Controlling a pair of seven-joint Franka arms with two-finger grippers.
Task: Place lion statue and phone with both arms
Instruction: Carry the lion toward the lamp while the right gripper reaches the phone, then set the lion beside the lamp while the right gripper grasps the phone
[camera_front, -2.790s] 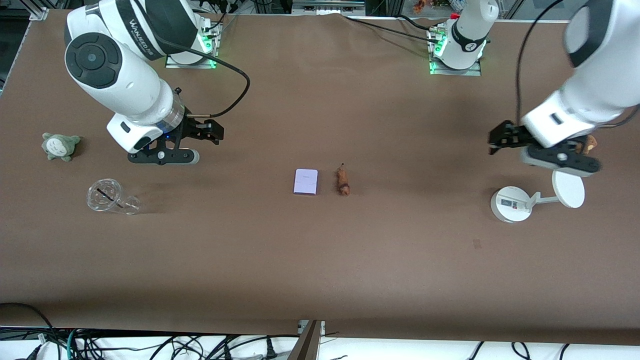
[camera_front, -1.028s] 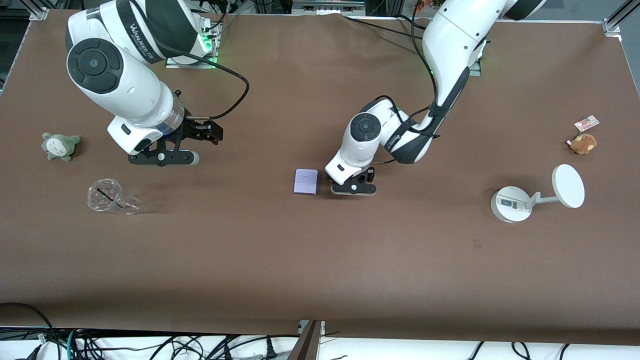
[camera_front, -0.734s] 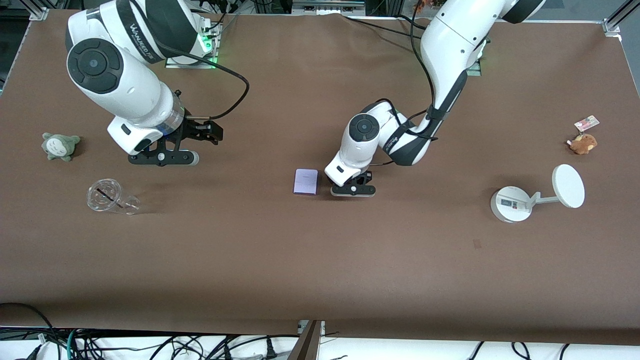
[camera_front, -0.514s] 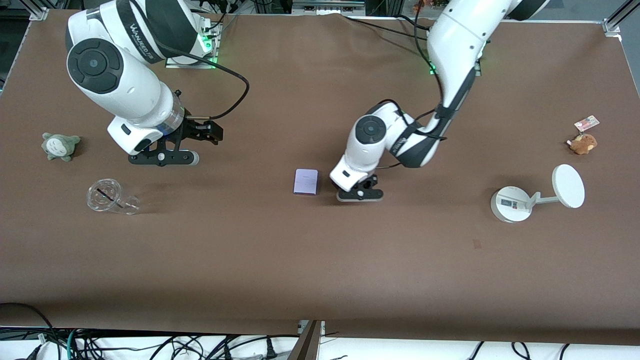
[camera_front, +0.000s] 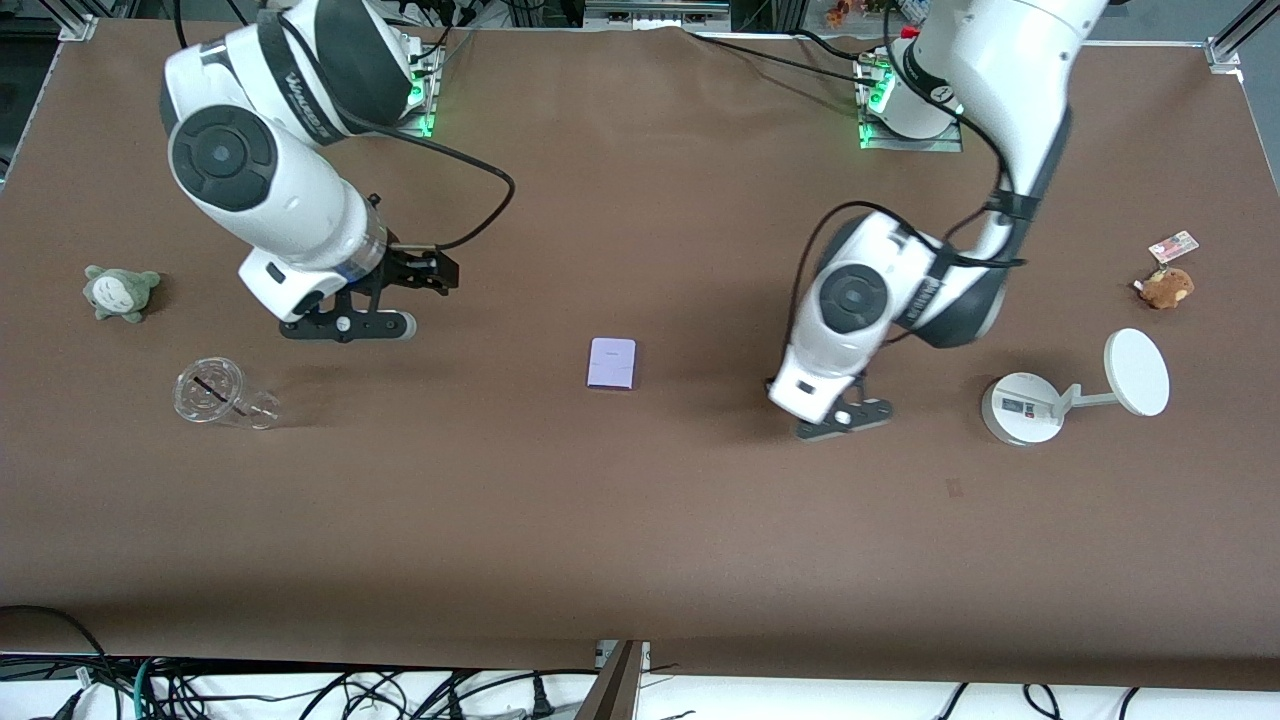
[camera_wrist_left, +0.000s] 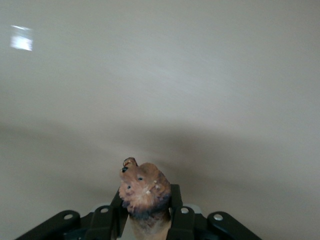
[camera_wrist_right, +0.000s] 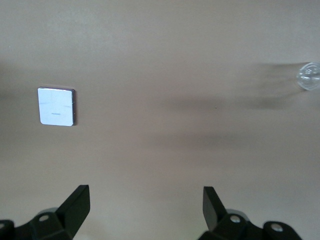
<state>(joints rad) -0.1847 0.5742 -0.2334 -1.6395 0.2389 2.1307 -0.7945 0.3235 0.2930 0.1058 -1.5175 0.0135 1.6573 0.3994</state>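
The left gripper (camera_front: 843, 418) has lifted the lion (camera_wrist_left: 143, 192) from beside the phone (camera_front: 611, 363) and carried it toward the stand (camera_front: 1020, 408), clamped tight. The lion is probably off the table. The right gripper (camera_front: 345, 325) hovers wide open, waiting; the phone is untouched.

Tabletop (camera_front: 640, 520): plain brown. Phone (camera_front: 611, 363): pale lavender-white. Lion statue (camera_wrist_left: 144, 192): orange-brown, darker at one end. Plush toy (camera_front: 120, 291): grey-green, pale belly. Small plush (camera_front: 1165, 287): brown, with a card tag. Stand (camera_front: 1020, 408): white. Cup (camera_front: 212, 392): clear.
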